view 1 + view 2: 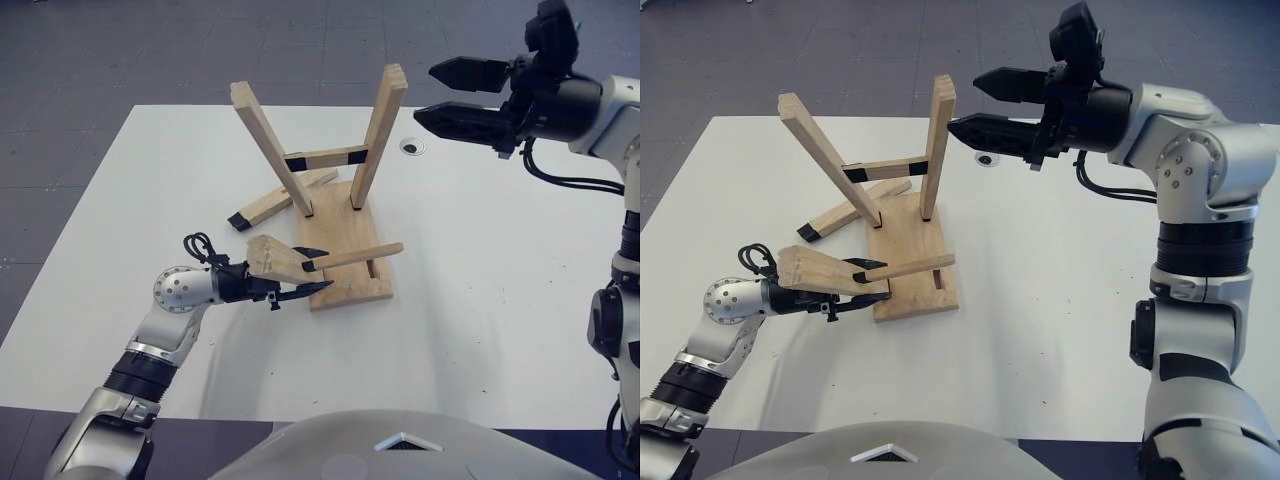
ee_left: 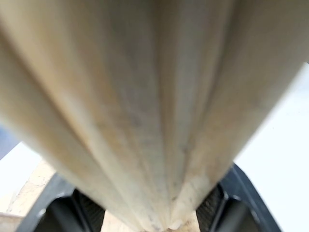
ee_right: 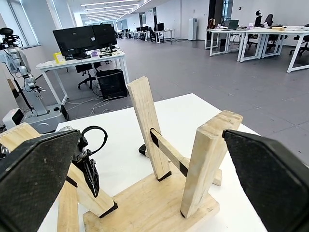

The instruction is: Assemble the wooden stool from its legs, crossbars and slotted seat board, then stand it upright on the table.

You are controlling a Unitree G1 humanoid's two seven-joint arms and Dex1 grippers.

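Note:
The slotted seat board [image 1: 345,235] lies flat on the white table. Two legs [image 1: 270,145] [image 1: 378,130] stand up out of it, joined by a crossbar [image 1: 325,158] with black ends. By the board's far left corner a loose leg [image 1: 278,200] lies on the table. My left gripper [image 1: 325,270] is at the board's near left corner, shut on another leg [image 1: 272,258] whose crossbar [image 1: 360,258] reaches over the board. That leg's wood [image 2: 154,106] sits between the pads. My right gripper [image 1: 962,105] hangs open beside the top of the right upright leg [image 3: 207,154], apart from it.
A small round grommet [image 1: 411,147] sits in the table behind the board. The table's right half and front strip [image 1: 480,330] are bare. Desks and monitors [image 3: 87,38] stand in the room beyond the table.

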